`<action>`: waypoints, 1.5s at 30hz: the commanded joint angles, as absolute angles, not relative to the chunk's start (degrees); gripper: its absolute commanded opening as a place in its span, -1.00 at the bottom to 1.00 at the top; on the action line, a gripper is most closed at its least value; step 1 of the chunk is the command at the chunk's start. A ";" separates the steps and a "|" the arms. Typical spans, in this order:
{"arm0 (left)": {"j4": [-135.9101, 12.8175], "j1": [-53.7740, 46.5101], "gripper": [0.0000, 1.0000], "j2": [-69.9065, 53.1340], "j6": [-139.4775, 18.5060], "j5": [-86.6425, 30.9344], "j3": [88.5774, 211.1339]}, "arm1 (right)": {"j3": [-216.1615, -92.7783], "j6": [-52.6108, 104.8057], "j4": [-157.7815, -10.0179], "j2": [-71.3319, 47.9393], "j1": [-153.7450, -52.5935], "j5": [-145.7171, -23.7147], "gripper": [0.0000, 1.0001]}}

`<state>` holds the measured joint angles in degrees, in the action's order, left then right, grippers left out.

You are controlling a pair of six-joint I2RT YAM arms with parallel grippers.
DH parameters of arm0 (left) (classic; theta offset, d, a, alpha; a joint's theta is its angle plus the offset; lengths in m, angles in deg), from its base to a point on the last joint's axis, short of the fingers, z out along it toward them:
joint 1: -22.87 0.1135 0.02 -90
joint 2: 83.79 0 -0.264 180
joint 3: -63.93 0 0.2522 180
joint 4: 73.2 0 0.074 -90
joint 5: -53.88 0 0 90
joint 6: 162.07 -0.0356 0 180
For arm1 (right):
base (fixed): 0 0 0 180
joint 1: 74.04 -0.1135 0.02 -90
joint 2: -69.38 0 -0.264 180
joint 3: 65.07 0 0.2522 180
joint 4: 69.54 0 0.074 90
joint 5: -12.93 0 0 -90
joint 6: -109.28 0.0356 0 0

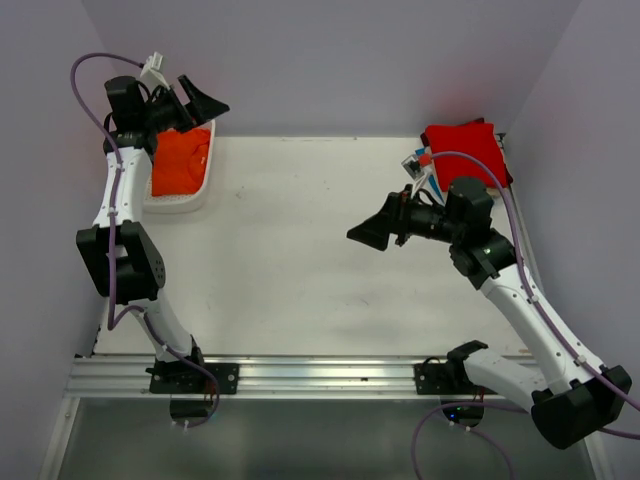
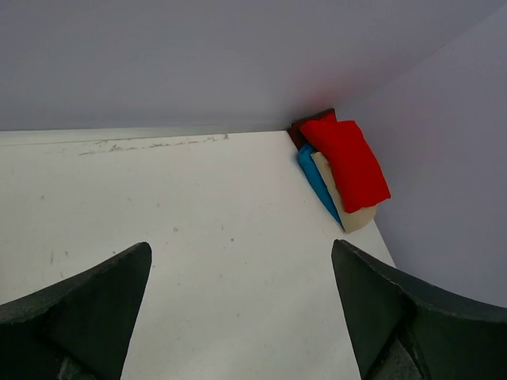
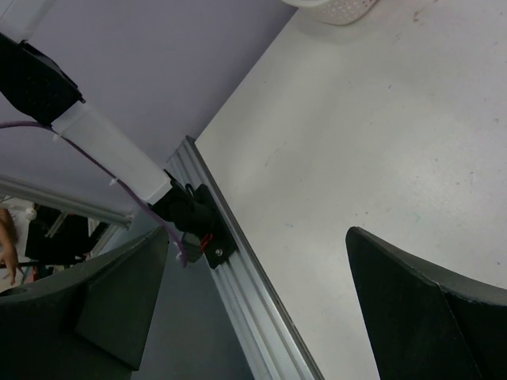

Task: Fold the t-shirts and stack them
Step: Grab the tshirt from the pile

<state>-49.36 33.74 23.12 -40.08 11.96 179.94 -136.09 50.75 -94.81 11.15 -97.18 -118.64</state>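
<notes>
Orange t-shirt [image 1: 180, 160] in far-left basket [image 1: 192, 203], folded t-shirts [image 1: 465, 145] far-right corner, all fingers [image 2: 79, 317] spread

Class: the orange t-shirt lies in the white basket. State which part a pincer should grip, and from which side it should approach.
Pinch the cloth near the middle of the orange t-shirt, coming straight down from above. It lies crumpled inside the basket, whose walls likely block sideways approaches, leaving only its top exposed. The open left pincer is nearest.
</notes>
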 commanded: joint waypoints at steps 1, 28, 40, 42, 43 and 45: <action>-52.41 34.38 1.00 22.73 -39.46 13.54 179.55 | -136.84 49.78 -94.82 11.02 -97.25 -120.57 0.97; -28.24 36.93 0.79 59.47 -48.69 -15.63 200.91 | -132.98 46.70 -102.29 12.43 -97.33 -114.34 0.97; -55.13 43.26 0.73 41.38 -36.92 -8.68 172.80 | -132.01 46.62 -101.32 10.94 -97.42 -114.87 0.97; -63.15 44.13 0.74 39.27 -35.60 -7.47 169.73 | -131.92 46.62 -101.32 11.02 -97.33 -115.04 0.97; -65.66 44.40 0.75 37.78 -33.15 -4.77 166.31 | -131.83 46.53 -101.32 10.94 -97.33 -114.96 0.97; -74.50 45.27 0.77 37.41 -29.72 -0.80 163.22 | -131.66 46.62 -101.06 11.11 -97.33 -115.04 0.97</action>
<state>-59.65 43.47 41.66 -35.05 -4.02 166.66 -131.96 47.12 -102.18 11.15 -97.18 -115.12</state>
